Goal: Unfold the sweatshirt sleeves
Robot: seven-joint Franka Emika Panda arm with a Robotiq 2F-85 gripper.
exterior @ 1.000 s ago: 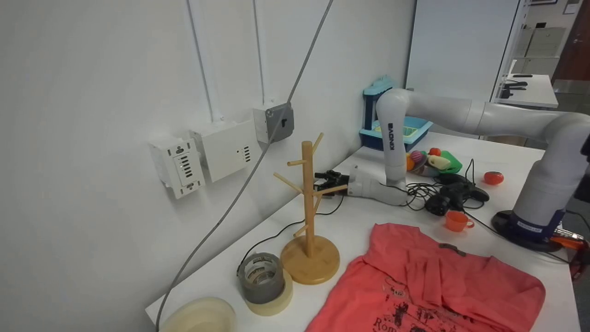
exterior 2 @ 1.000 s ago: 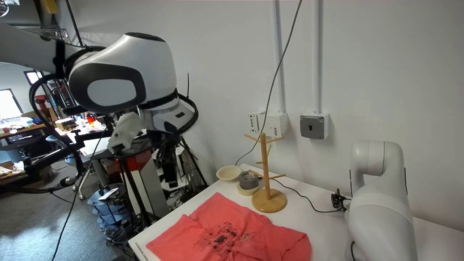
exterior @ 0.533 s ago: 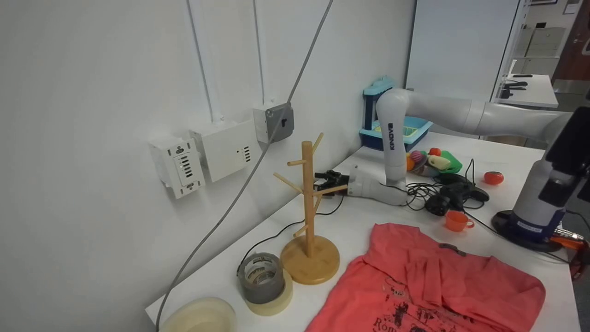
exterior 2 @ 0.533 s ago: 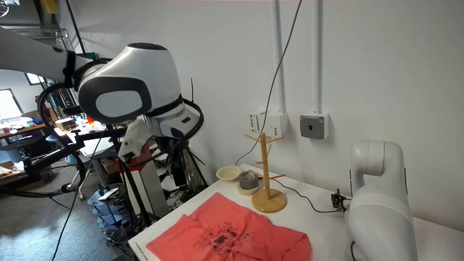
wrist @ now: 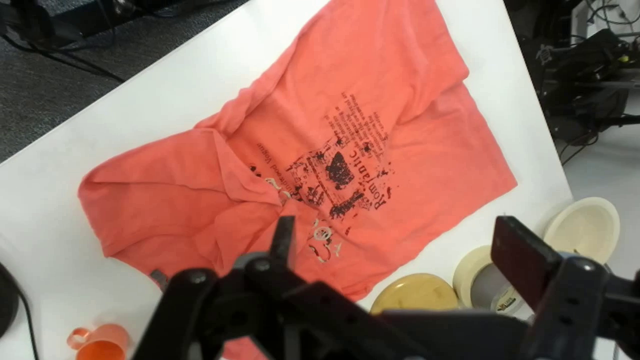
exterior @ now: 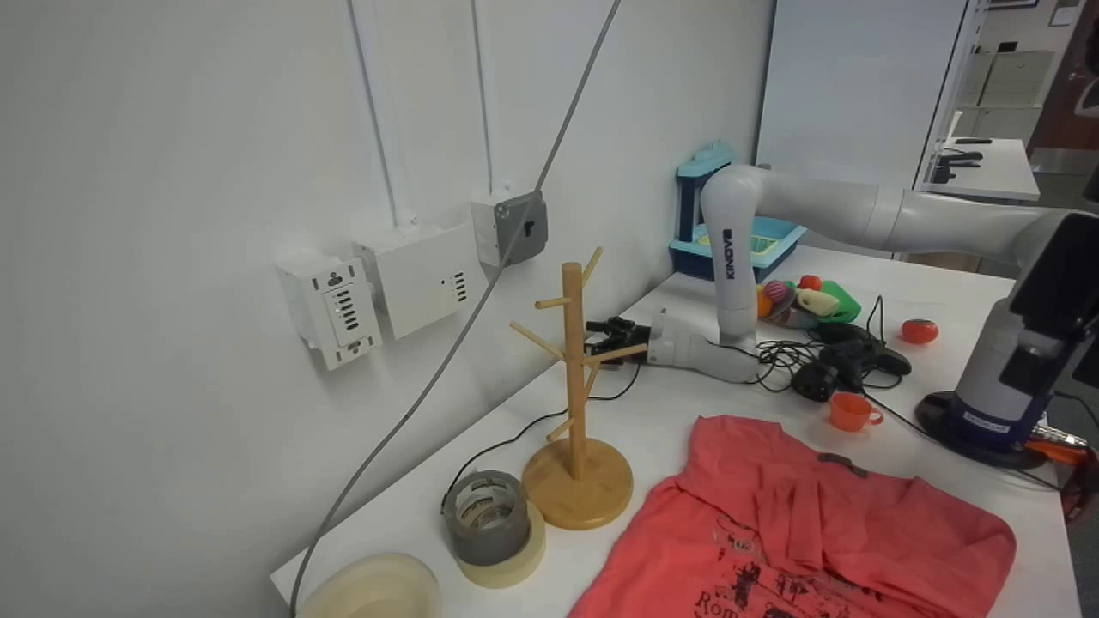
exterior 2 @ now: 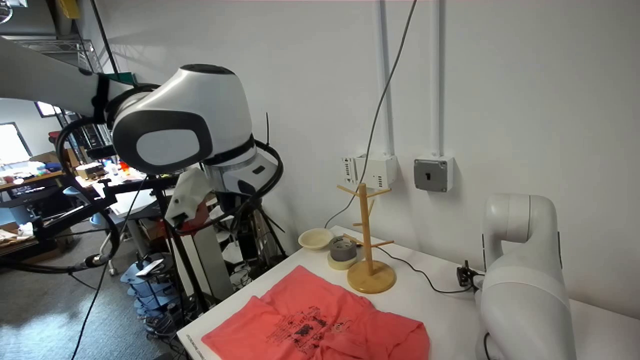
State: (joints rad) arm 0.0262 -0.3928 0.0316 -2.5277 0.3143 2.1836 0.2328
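Note:
The coral-red sweatshirt [exterior: 670,558] lies on the white table with dark lettering on its chest. It also shows in an exterior view [exterior 2: 300,320] and in the wrist view [wrist: 425,165]. A wrinkled sleeve [exterior: 803,524] lies folded inward over the chest. More folded fabric, seemingly the other sleeve [wrist: 165,185], covers the upper chest in the wrist view; its end is hard to tell. My gripper [wrist: 397,225] is open and empty, above the table and apart from the fabric. It is dark and partly cut off at the right edge of an exterior view [exterior: 1047,309].
A wooden mug tree [exterior: 575,378], tape rolls [exterior: 489,524] and a cream bowl [exterior: 378,588] stand along the wall side. An orange cup [exterior: 852,412] is near the collar. Another white arm [exterior: 730,257], black cables, controllers and toy food [exterior: 798,300] lie beyond.
My arm has moved down and slightly to the right in an exterior view, and the gripper has come into sight at the right edge of another. The sweatshirt has not moved.

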